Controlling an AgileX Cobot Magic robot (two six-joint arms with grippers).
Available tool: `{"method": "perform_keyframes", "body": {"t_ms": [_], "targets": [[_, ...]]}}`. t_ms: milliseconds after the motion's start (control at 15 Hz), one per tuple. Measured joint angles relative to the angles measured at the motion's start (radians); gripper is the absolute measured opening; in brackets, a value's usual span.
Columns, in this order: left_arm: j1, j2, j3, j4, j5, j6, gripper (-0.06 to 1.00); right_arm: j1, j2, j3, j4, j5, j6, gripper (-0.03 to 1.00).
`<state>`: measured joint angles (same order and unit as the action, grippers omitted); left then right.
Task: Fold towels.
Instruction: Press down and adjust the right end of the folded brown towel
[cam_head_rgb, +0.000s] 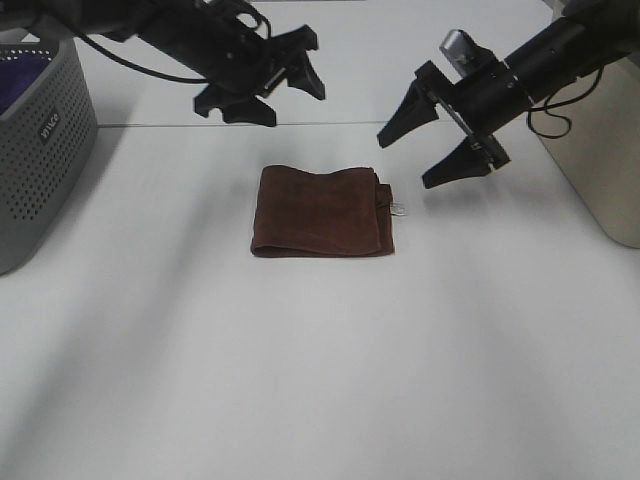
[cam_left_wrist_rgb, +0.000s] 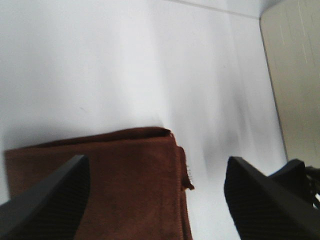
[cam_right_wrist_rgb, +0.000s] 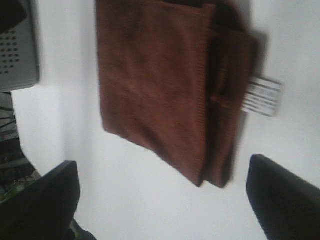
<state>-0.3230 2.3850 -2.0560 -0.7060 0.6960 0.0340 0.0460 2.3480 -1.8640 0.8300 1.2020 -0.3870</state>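
The dark reddish-brown towel (cam_head_rgb: 320, 212) lies folded in a rectangle on the white table (cam_head_rgb: 300, 380), its small white tag (cam_head_rgb: 399, 210) sticking out at its right edge. It also shows in the left wrist view (cam_left_wrist_rgb: 115, 185) and in the right wrist view (cam_right_wrist_rgb: 165, 90), where the tag (cam_right_wrist_rgb: 262, 96) is clear. My left gripper (cam_head_rgb: 268, 88) is open and empty, held in the air behind the towel. My right gripper (cam_head_rgb: 432, 148) is open and empty, in the air to the towel's right.
A grey perforated basket (cam_head_rgb: 40, 150) with purple cloth inside stands at the table's left edge. A beige box-like object (cam_head_rgb: 600, 160) stands at the right edge, behind my right arm.
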Motion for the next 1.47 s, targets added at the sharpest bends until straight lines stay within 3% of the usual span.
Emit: {"method": "perform_keyframes", "body": {"t_ms": [267,467,1000,1200,1467], "targets": [[0.11,-0.017,0.0,0.013,0.1,0.003,0.71,0.114,0.011,0.0,0.206,-0.072,-0.142,0.85],[0.123,-0.017,0.0,0.024,0.158,0.008,0.71,0.112,0.087,0.0,0.343,-0.137,-0.195,0.85],[0.123,-0.017,0.0,0.058,0.21,0.011,0.71,0.066,0.179,0.0,0.383,-0.143,-0.205,0.85],[0.123,-0.017,-0.008,0.071,0.278,0.011,0.71,0.058,0.096,0.0,0.261,-0.137,-0.176,0.85],[0.123,-0.063,-0.096,0.105,0.415,0.011,0.71,0.058,-0.071,0.0,-0.186,-0.143,0.044,0.85]]}}
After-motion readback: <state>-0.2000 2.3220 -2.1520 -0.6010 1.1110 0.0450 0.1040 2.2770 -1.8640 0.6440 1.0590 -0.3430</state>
